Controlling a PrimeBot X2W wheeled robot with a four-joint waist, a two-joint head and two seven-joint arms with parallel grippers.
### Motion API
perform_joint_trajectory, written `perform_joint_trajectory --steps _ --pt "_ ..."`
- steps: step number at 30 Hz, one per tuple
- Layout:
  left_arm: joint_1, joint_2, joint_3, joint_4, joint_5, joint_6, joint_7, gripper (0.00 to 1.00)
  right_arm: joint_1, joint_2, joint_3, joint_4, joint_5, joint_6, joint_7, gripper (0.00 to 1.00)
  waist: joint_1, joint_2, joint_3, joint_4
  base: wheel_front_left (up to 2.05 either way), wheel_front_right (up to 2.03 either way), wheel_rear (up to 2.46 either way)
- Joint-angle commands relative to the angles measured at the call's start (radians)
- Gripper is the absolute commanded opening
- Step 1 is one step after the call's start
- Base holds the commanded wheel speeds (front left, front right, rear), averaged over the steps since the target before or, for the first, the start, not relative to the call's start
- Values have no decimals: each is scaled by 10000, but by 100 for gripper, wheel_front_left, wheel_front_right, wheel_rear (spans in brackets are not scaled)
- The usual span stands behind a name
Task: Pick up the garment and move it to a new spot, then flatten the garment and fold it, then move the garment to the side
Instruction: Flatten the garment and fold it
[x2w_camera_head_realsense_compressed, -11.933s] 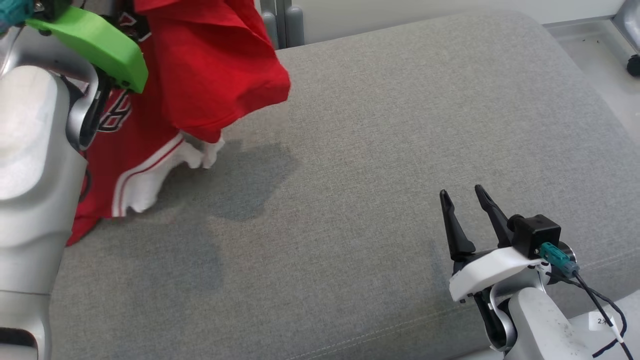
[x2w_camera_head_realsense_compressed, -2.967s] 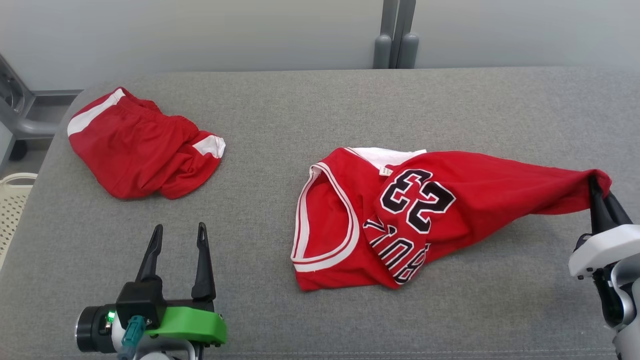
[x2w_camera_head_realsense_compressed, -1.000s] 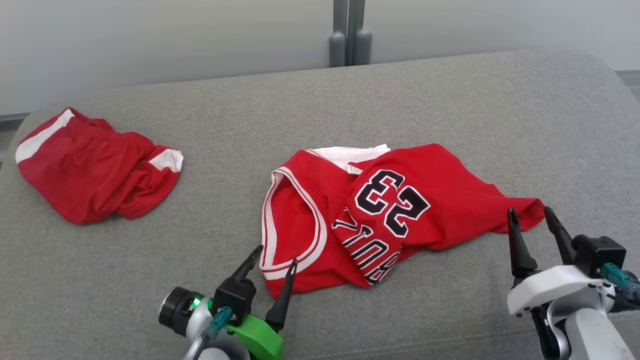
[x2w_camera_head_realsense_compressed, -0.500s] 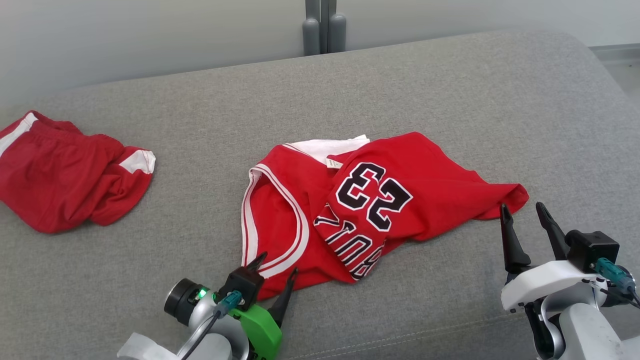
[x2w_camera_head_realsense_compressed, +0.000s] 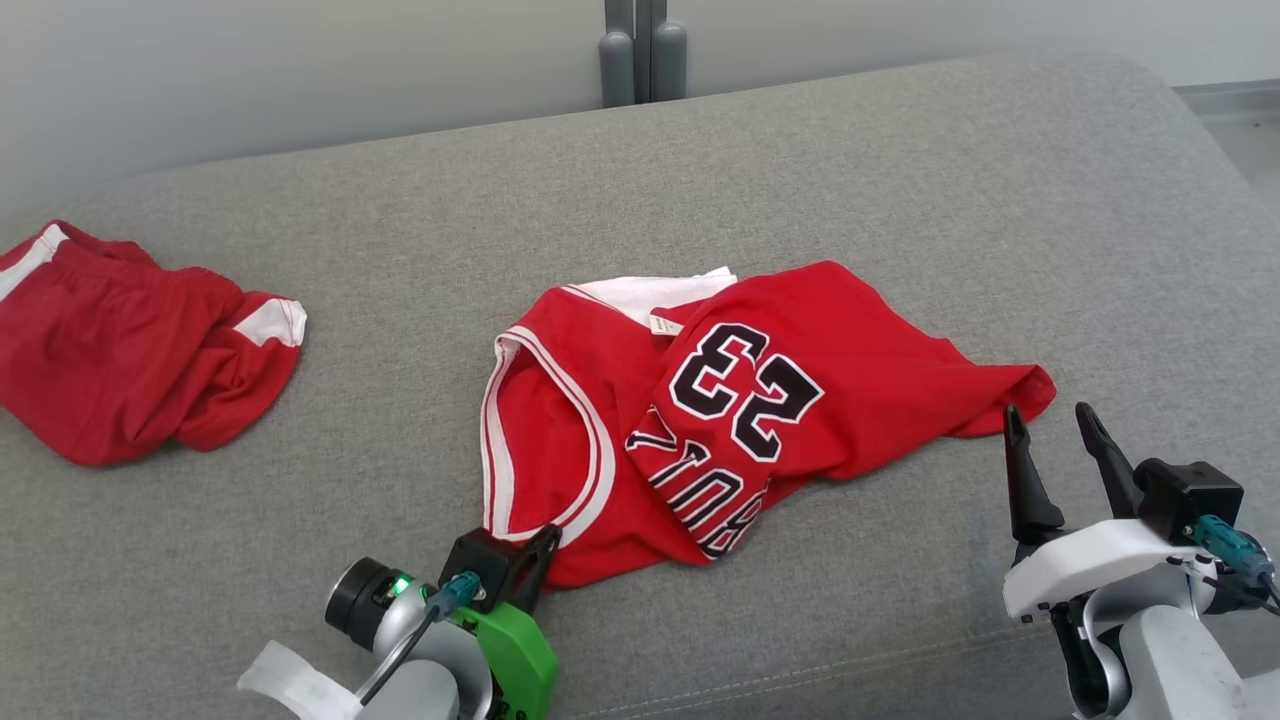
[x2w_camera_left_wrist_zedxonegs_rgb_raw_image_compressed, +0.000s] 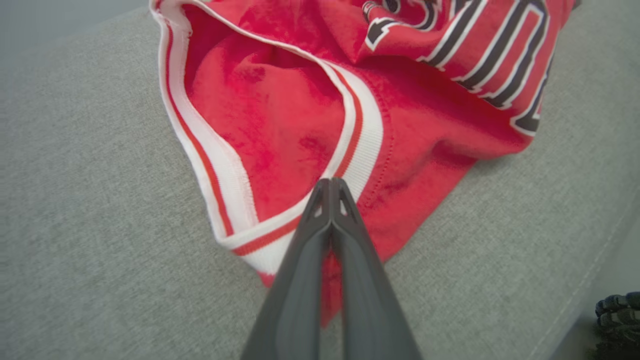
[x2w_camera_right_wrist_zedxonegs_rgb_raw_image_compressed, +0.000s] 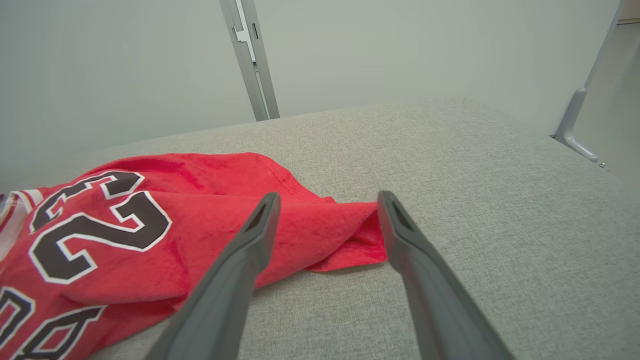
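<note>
The red jersey (x2w_camera_head_realsense_compressed: 760, 400) lies crumpled on the grey cushion (x2w_camera_head_realsense_compressed: 900, 180). It looks soft, light and limp, best taken by its banded edges. The left claw (x2w_camera_head_realsense_compressed: 545, 538), spread a moment ago, now pinches the striped trim at its tips. The right claw (x2w_camera_head_realsense_compressed: 1050, 420) stands open, the jersey's corner just ahead.

The jersey (x2w_camera_head_realsense_compressed: 880, 340) is soft matt red cloth; the cushion (x2w_camera_head_realsense_compressed: 900, 180) rough grey woven fabric.

Head high, wrists low, shared jersey (x2w_camera_head_realsense_compressed: 860, 350)
</note>
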Motion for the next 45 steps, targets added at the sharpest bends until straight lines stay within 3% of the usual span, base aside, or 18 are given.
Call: perform_joint_trajectory --steps 1,6,7,8,16,25,26,28,38,45 --pt "-160 73 0 -80 -51 -10 -25 0 10 -1 -18 -27 -48 1 -47 100 0 -1 -12 44 0 0 0" --pt "-264 146 -174 -190 52 -10 -25 0 39 6 -5 -33 -61 1 -47 100 0 -1 -3 198 0 0 0" --pt "-339 180 -203 -255 101 -10 -25 43 28 4 -5 -27 -59 1 -47 100 0 -1 -2 221 0 0 0" --pt "-361 212 -238 -284 142 -10 -25 100 20 7 0 -29 -60 1 -47 100 0 -1 -6 239 0 0 0" --pt "-788 437 -1122 136 5 -10 48 100 -12 44 135 49 12 1 -47 100 0 -1 -38 193 0 0 0" --pt "-1447 828 -2837 593 -978 -11 1242 100 18 79 200 68 61 1 -48 100 0 -1 -65 -64 0 0 0" --pt "-1482 877 -2960 630 -1135 -11 1344 97 17 96 214 63 54 1 -48 100 0 -1 -64 -95 0 0 0" --pt "-1610 961 -3119 625 -1381 -11 1266 0 10 75 197 59 87 1 -48 100 0 -1 -60 -134 0 0 0" --pt "-1925 980 -3342 268 -1754 25 593 0 192 118 116 80 60 1 -48 100 0 -1 -192 43 0 0 0" --pt "-1888 1139 -3343 -1143 -1828 134 576 0 357 157 100 133 102 1 -48 100 0 -1 -517 429 0 0 0"
